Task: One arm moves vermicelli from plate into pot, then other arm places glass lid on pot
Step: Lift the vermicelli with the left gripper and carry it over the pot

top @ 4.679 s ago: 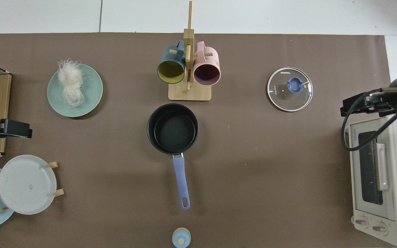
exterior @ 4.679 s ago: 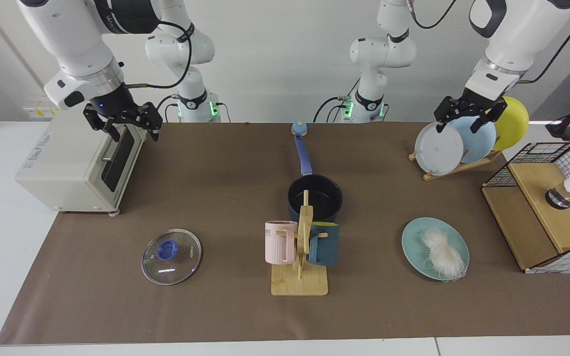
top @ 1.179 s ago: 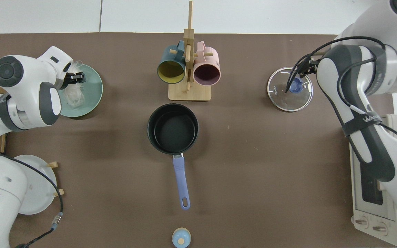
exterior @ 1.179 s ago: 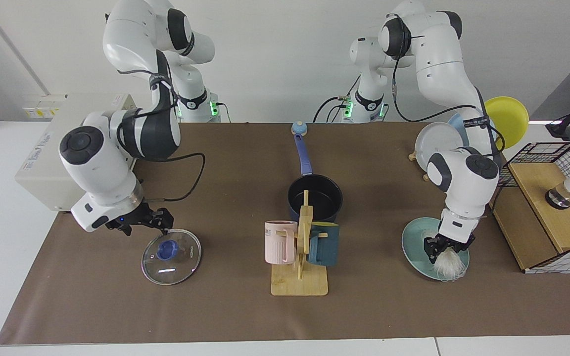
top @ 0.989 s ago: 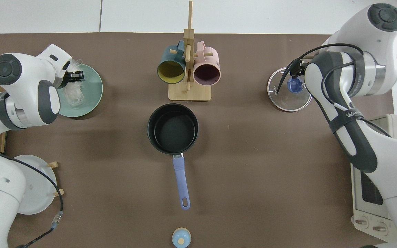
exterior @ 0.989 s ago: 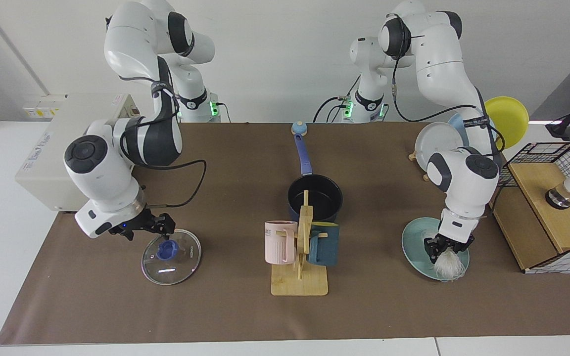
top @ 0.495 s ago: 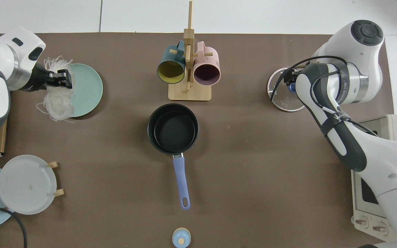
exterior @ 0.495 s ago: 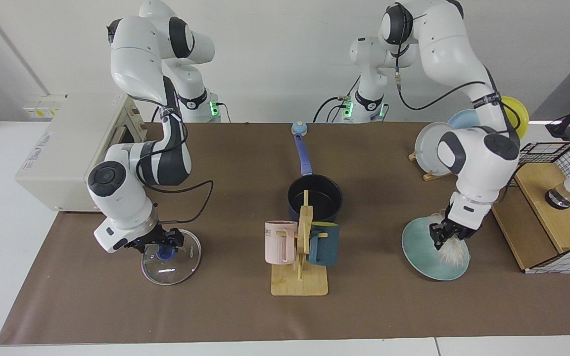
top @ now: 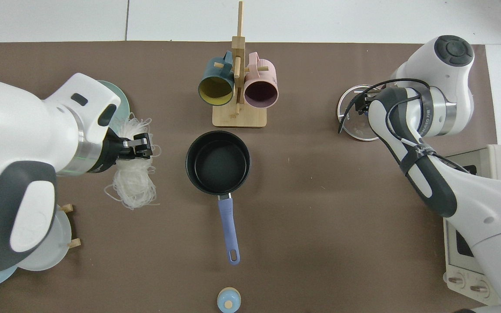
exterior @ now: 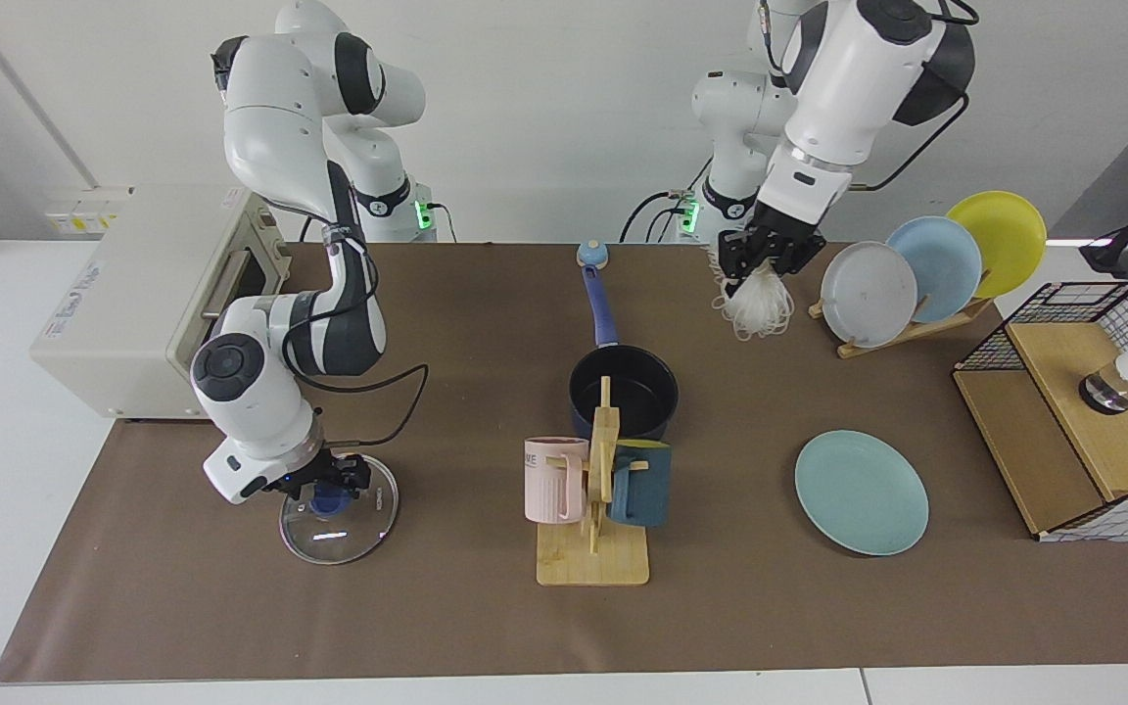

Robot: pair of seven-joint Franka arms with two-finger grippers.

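Observation:
My left gripper is shut on the vermicelli, a white bundle that hangs in the air behind and to the right of the pot. From above, the left gripper and the vermicelli are beside the pot, not over it. The teal plate lies bare; in the top view the plate is mostly under the arm. My right gripper sits low on the blue knob of the glass lid, which lies flat. In the top view the right arm covers most of the glass lid.
A wooden mug rack with a pink and a teal mug stands just in front of the pot. A toaster oven is at the left, a rack of small plates and a wire-sided box at the right.
The left arm has lifted the vermicelli off the plate and carried it high toward the pot. The right gripper has settled lower over the lid's knob.

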